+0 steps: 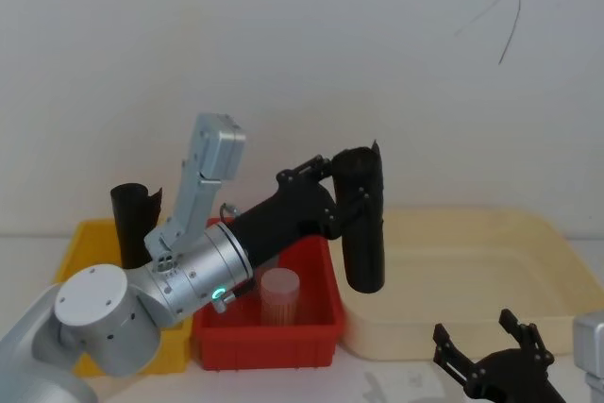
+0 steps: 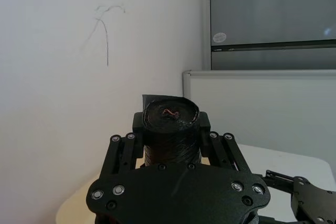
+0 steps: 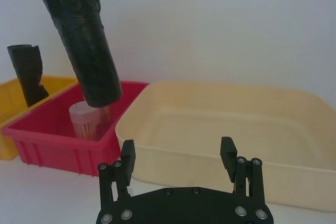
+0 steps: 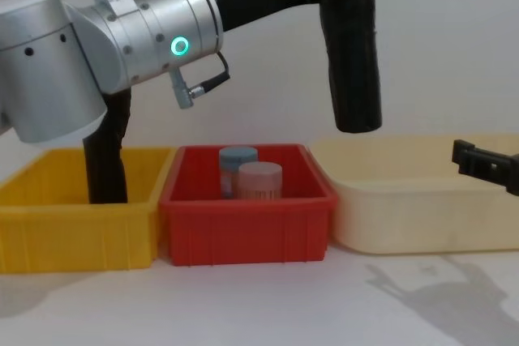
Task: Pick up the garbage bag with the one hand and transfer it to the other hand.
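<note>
**Left tool holding the garbage bag aloft beside the red bin**

The left tool [image 1: 351,197], black and two-fingered on a thick silver arm with a green ring light, is pressed together on the garbage bag [image 1: 363,233]. In the left wrist view the left tool [image 2: 171,125] has one finger flat against each side of the garbage bag [image 2: 171,142], gripping it near the upper end. The bag is a tall, narrow cylinder of crinkled matt black plastic, tightly rolled, with a loose flap at the top. It hangs almost upright in the air, high above the right-hand wall of the red bin [image 4: 243,220]. Its lower end [image 4: 357,115] is clear of the rim and touches nothing.

The right tool [image 3: 177,153], also black and two-fingered, is low and to the right of the red bin. It sits nearer the robot than the bin, with its fingers spread wide and nothing between them.

The red bin is a ribbed, rectangular tub of moulded plastic. Inside it stand a pink-lidded jar [image 4: 259,180] and, just behind that, a blue-lidded jar [image 4: 236,158]. Both are short cylinders.

A yellow bin [image 4: 73,224] of similar moulded plastic stands against the red bin's left side. A second black roll [image 4: 104,160], equally crinkled, stands upright in it.

A wide, shallow cream tray [image 4: 413,216] with rounded corners adjoins the red bin's right side.

All three containers rest on a plain white surface [image 4: 243,305].
</note>
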